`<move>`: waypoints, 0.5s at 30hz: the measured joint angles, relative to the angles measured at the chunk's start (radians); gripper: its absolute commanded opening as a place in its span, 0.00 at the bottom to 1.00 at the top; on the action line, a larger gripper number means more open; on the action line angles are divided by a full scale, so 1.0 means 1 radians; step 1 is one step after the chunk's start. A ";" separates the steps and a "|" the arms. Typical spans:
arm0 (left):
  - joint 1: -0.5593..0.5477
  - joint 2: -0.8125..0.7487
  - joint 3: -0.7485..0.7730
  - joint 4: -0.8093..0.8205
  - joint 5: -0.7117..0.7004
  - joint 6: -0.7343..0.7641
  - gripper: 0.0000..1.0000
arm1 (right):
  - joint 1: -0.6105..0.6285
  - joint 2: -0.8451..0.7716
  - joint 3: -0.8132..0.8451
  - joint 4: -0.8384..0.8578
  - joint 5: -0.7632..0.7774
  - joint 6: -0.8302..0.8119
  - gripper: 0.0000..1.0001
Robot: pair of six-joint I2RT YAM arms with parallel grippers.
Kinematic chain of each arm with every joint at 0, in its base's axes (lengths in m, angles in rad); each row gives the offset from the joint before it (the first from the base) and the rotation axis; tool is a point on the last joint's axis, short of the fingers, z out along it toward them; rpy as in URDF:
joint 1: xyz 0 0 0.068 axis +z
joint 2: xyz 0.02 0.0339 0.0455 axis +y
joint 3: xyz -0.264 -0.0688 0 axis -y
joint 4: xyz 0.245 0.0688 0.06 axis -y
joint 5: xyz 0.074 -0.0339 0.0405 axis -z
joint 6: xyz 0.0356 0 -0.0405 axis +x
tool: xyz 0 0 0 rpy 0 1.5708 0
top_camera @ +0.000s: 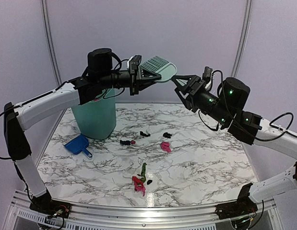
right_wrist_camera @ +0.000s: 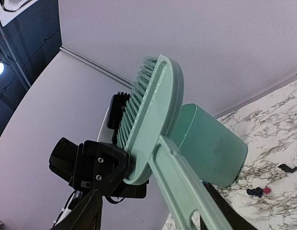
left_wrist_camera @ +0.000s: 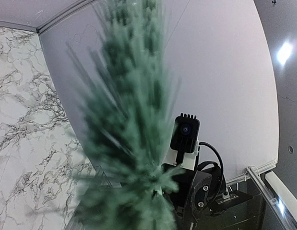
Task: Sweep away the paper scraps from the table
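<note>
Table point(top_camera: 210, 163), near edge at centre: cluster of paper scraps point(top_camera: 138, 184), pink-red, with a green strip and a black bit just beyond it. Further in, toward mid-table: one pink scrap, then a loose row of black bits, one with a pink speck touching it. Left side: blue dustpan point(top_camera: 76, 144) lying flat, handle pointing toward the near edge. Far-left corner: mint-green bin point(top_camera: 96, 120), upright. Above the far edge, both arms raised clear of the table and meeting mid-air. Left gripper point(top_camera: 147, 76) clamped shut on the head end of the mint-green hand brush point(top_camera: 160, 67), bristles facing its wrist camera. Right gripper point(top_camera: 177, 84) at the handle end, claw open, fingers point(right_wrist_camera: 90, 211) straddling the handle; the left one stands clearly apart from it, contact on the other side not resolvable
</note>
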 measured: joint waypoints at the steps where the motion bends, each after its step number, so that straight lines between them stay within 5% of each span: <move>1: -0.003 -0.001 0.000 0.003 0.005 -0.003 0.00 | -0.005 0.012 0.009 0.010 -0.007 0.006 0.59; 15: -0.010 -0.039 -0.008 0.005 0.031 -0.021 0.00 | -0.073 0.042 0.051 0.051 -0.095 0.066 0.30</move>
